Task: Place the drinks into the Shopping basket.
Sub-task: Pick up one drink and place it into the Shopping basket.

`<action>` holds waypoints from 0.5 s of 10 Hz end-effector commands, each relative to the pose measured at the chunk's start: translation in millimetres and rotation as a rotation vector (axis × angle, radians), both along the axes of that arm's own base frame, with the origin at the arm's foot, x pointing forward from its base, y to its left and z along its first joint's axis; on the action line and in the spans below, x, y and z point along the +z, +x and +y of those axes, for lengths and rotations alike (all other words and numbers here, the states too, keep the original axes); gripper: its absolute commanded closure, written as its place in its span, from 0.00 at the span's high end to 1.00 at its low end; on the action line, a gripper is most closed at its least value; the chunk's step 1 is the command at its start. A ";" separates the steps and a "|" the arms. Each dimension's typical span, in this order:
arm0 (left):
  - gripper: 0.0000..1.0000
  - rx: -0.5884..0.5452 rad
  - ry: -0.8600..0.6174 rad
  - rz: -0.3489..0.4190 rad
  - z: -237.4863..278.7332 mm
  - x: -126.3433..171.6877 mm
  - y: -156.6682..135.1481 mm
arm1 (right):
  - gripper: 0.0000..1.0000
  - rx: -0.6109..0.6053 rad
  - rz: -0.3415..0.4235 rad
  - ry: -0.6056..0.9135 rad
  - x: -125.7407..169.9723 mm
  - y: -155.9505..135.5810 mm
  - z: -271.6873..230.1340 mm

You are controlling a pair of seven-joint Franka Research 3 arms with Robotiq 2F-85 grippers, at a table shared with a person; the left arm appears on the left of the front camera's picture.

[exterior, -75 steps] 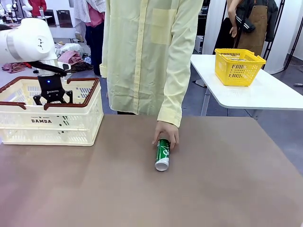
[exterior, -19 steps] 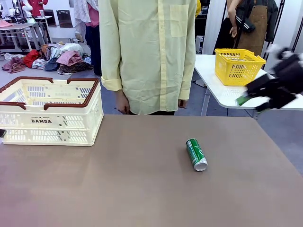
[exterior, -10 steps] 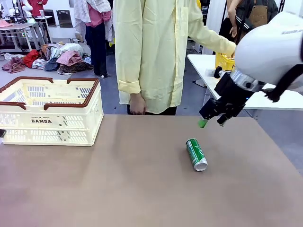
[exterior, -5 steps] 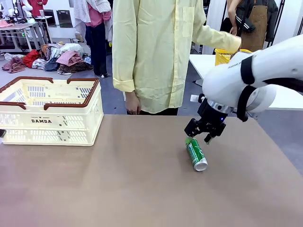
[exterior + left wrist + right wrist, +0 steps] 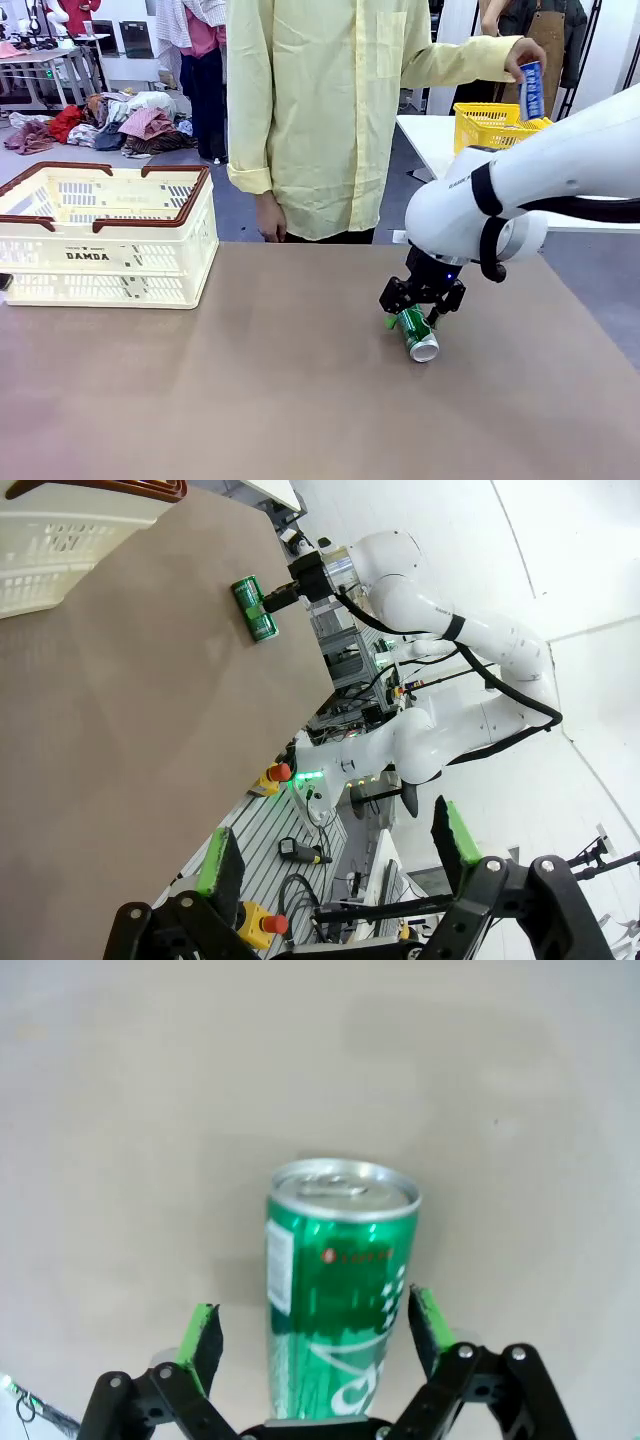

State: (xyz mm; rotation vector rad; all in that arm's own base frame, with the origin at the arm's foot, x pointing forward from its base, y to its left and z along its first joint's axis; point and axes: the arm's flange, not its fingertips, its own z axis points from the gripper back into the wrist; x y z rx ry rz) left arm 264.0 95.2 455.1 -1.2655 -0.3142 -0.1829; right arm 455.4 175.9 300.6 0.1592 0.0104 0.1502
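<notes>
On matte table (image 5: 150, 1110), glossy green can (image 5: 335, 1290)

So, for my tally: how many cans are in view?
2: green can on the table, inside the open right gripper; blue can in the person's hand. The basket may hide more.

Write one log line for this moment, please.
right hand: open, jaws either side of green can | green can: lying on table, outside basket | left hand: open, holding nothing | person: holds blue can
</notes>
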 end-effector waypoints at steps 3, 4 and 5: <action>1.00 0.004 -0.021 0.002 -0.2 3.4 -0.9 | 0.00 -0.044 -0.009 -0.062 -2.3 10.7 11.3; 1.00 0.004 -0.021 0.002 -0.2 3.4 -0.9 | 0.00 -0.045 -0.008 -0.069 1.6 7.4 7.9; 1.00 0.004 -0.021 0.002 -0.2 3.4 -0.9 | 0.00 -0.001 0.052 -0.065 7.2 -0.8 0.1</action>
